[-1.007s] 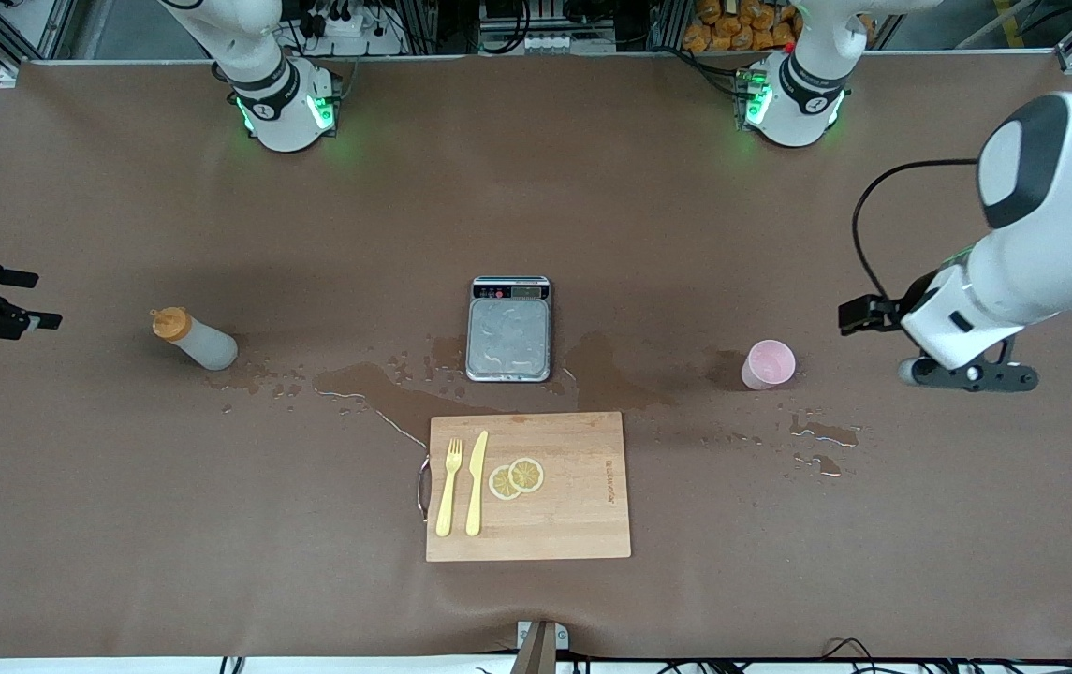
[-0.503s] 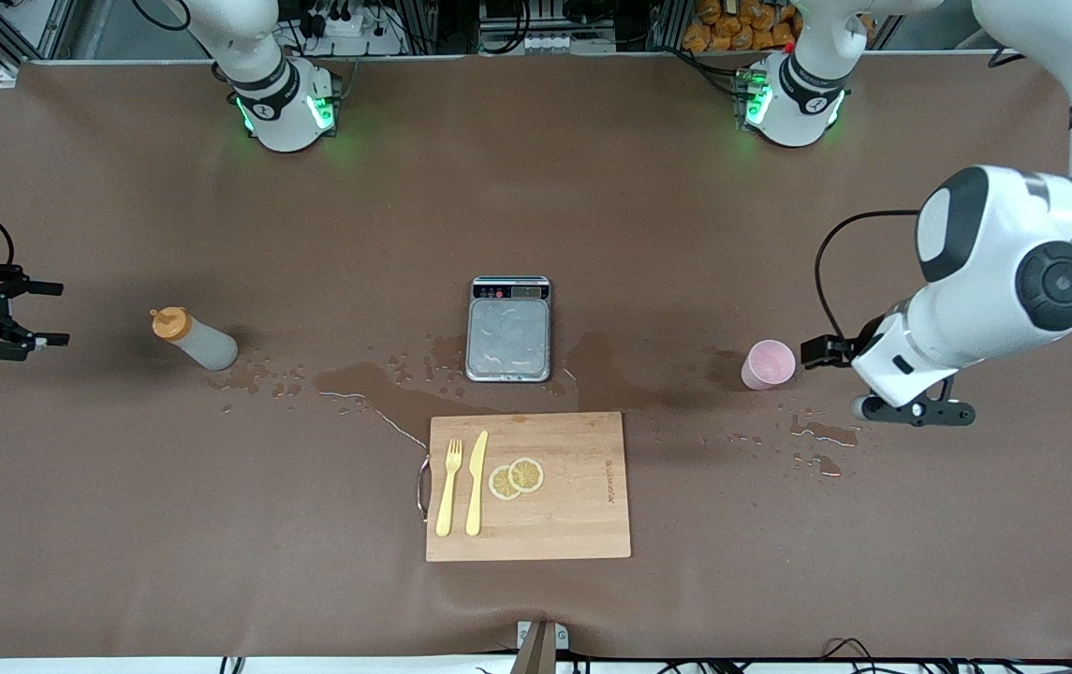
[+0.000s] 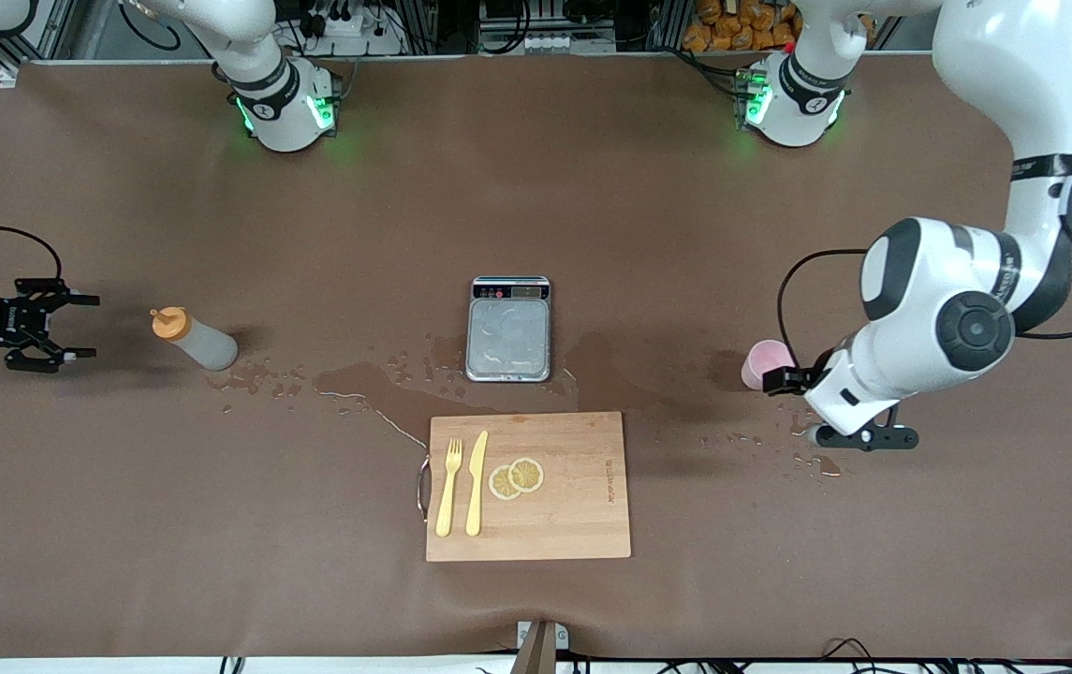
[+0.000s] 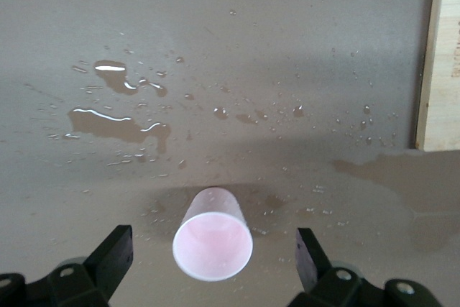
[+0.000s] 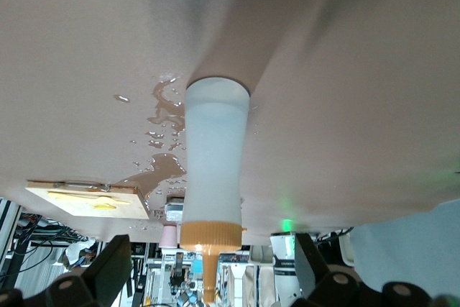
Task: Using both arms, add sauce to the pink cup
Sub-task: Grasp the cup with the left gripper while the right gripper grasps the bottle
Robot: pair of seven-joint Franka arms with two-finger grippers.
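The sauce stands upright on the brown tabletop toward the right arm's end, its orange nozzle cap on top and its translucent whitish body unheld. The right gripper is near it, well above the tabletop at that same end, fingers spread wide and pointing at the bottle with a clear gap between them and it; in the right wrist view the bottle sits centred between the two finger tips, not touched.

The pink cup stands upright on the tabletop toward the left arm's end — open mouth up, nothing visible inside (the left wrist view looks straight into it). The left gripper is well above the cup, its fingers wide apart, with the cup showing below and between their tips, not gripped.

Between the two lie a steel scale and, nearer the front camera, a wooden cutting board carrying a yellow fork, a yellow knife and two lemon slices. Spilled liquid darkens the tabletop in patches from beside the sauce — past the scale — to the cup.
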